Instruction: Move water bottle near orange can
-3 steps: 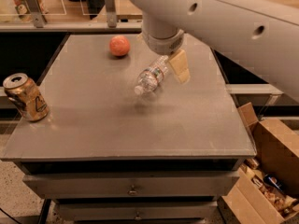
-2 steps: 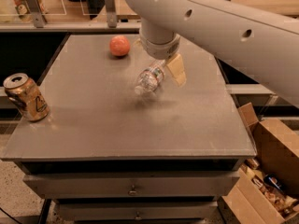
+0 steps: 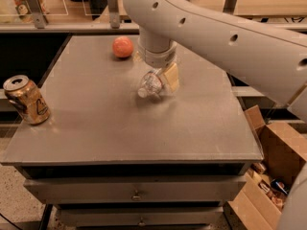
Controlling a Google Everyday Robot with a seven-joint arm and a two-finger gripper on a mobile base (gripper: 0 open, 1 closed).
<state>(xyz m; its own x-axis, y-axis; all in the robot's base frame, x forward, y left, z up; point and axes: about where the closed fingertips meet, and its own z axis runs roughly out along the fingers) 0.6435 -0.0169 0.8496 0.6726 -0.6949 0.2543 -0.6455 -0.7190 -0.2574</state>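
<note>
The water bottle (image 3: 150, 85) is clear plastic and lies tilted on its side near the middle of the grey table (image 3: 129, 123), cap end pointing down-left. My gripper (image 3: 160, 75) comes down from above and is closing around the bottle; one cream-coloured finger pad (image 3: 171, 77) shows on its right side. The orange can (image 3: 27, 100), golden with a silver top and a dark triangle, stands upright at the table's left edge, far to the left of the bottle.
A round orange ball (image 3: 123, 47) sits at the back of the table, just left of my arm. Open cardboard boxes (image 3: 273, 162) stand on the floor to the right. Drawers (image 3: 136, 193) are below the tabletop. A shelf rail runs behind.
The gripper has shifted slightly, lowering toward the tabletop. The can and the ball have not moved.
</note>
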